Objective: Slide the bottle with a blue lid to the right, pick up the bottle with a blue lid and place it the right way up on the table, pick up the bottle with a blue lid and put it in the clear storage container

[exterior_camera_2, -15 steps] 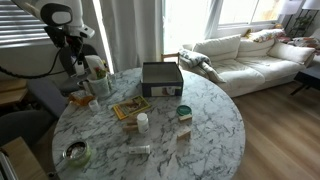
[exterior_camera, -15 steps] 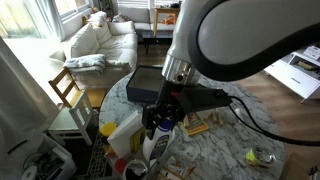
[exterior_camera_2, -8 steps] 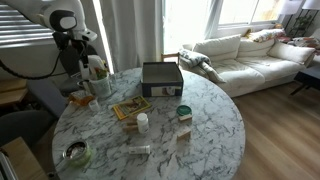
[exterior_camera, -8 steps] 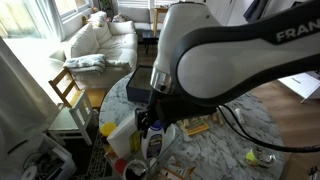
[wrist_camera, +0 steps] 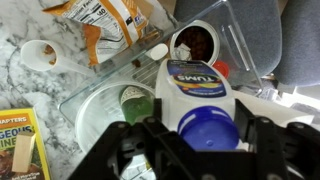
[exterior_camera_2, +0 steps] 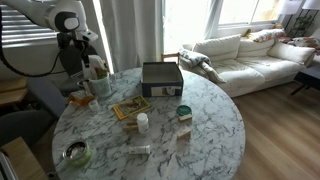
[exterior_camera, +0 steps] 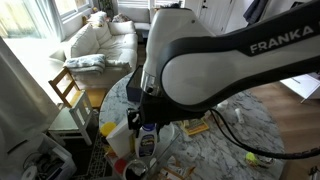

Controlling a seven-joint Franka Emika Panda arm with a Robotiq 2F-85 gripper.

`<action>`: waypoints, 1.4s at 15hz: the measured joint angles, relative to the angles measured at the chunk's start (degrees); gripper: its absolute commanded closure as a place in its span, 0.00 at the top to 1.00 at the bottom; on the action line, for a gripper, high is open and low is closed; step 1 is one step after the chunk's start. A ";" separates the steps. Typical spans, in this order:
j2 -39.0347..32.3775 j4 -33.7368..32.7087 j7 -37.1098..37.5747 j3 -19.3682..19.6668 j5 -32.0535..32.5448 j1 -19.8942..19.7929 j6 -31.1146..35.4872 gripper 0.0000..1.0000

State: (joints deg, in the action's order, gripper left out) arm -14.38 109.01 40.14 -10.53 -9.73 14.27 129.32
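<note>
Marble table [exterior_camera_2: 205, 135] is cluttered, so the arm [exterior_camera: 205, 70] is posed steep from above, the cleanest line down into the container [wrist_camera: 247, 45]. It sits near the table's edge and looks to hold a jar [wrist_camera: 190, 42] and a green-topped item [wrist_camera: 135, 97]. Chip bag [wrist_camera: 108, 18] lies just beside it, apparently outside the wall. Bottle [wrist_camera: 196, 82] hangs lid-up under the gripper [wrist_camera: 205, 150], over the container's open middle, next to the jar and the green-topped item. Can't tell whether its base touches the floor (wrist view looks straight down the bottle). Jaws are drawn partly closed, pinching the bottle at the blue lid [wrist_camera: 208, 130] end. A top grip keeps it upright and keeps the fingers off the walls and neighbours. My read: slide and stand-up steps are done, and this is the final drop-in. Next call is to lower until seated, then release. Let go high and it could topple onto the jar.
</note>
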 measured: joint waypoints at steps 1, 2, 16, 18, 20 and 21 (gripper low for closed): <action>-0.08 -0.34 2.03 0.21 1.42 0.40 -0.03 0.42; -0.07 -0.67 4.23 0.41 2.91 0.89 -0.04 0.42; 1.48 -2.84 13.67 0.03 9.53 4.85 -3.44 0.67; 1.48 -2.93 13.69 0.04 9.54 4.85 -3.44 0.67; 1.48 -2.96 13.70 0.05 9.54 4.85 -3.44 0.42; 1.47 -2.96 13.69 0.04 9.54 4.85 -3.44 0.42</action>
State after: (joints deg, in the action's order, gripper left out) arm -12.92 106.05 53.84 -10.49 -0.19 19.12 125.88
